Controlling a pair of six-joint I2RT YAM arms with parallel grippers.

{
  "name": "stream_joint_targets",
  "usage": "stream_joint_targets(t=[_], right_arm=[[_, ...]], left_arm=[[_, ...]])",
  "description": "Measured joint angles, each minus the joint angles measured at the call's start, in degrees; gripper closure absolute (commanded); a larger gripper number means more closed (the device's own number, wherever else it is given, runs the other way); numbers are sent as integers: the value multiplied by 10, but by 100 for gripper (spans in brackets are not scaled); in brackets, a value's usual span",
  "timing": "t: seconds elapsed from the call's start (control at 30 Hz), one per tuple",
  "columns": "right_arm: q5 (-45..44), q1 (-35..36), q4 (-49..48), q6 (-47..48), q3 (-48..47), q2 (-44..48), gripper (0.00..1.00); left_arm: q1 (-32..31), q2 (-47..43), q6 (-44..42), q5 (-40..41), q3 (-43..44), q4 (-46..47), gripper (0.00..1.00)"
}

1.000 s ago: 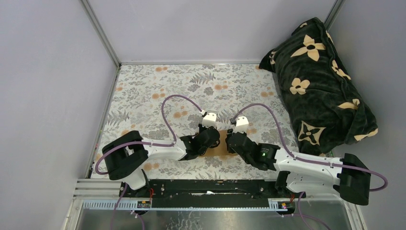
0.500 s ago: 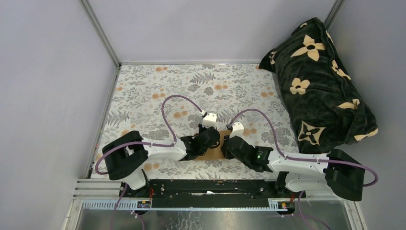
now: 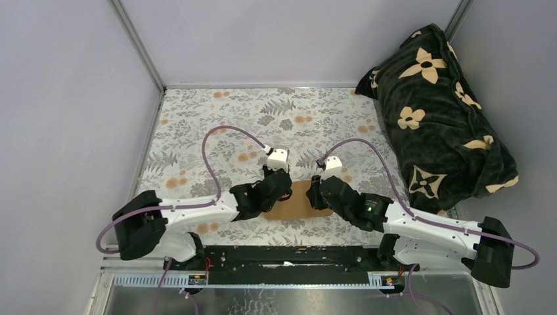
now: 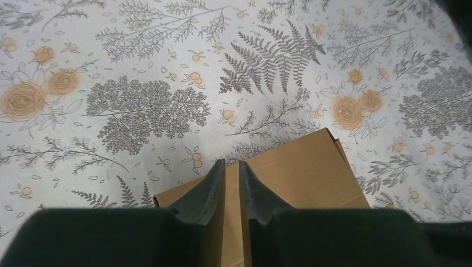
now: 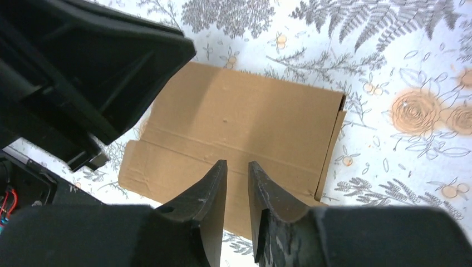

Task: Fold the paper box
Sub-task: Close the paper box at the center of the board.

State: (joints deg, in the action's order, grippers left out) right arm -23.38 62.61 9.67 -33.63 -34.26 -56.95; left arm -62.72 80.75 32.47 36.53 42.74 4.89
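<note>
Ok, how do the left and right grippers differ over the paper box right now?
The left gripper sits at the paper box's left end, the right gripper at its right end. The left's gap is a sliver showing only cardboard, so a pinch is possible; the right's is slightly wider, with tablecloth visible through it. Both hang low over the flat box, nearly closed.

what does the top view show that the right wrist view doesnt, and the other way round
Only the top view: the dark flowered blanket at the right rear, the grey walls, and the left arm and right arm whole. Only the right wrist view: the crease and side flap of the box, and the right gripper over it, fingers a narrow gap apart. Both: the flat brown box on the floral cloth, with the left arm beside it.
</note>
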Motion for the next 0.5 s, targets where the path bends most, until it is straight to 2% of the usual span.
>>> stream_joint_targets(t=[0.27, 0.5], right_arm=[[7, -28, -3, 19, -4, -25, 72], [31, -37, -38, 17, 32, -99, 72]], left_arm=[[-2, -56, 17, -13, -1, -31, 79], [-25, -7, 56, -40, -30, -28, 80]])
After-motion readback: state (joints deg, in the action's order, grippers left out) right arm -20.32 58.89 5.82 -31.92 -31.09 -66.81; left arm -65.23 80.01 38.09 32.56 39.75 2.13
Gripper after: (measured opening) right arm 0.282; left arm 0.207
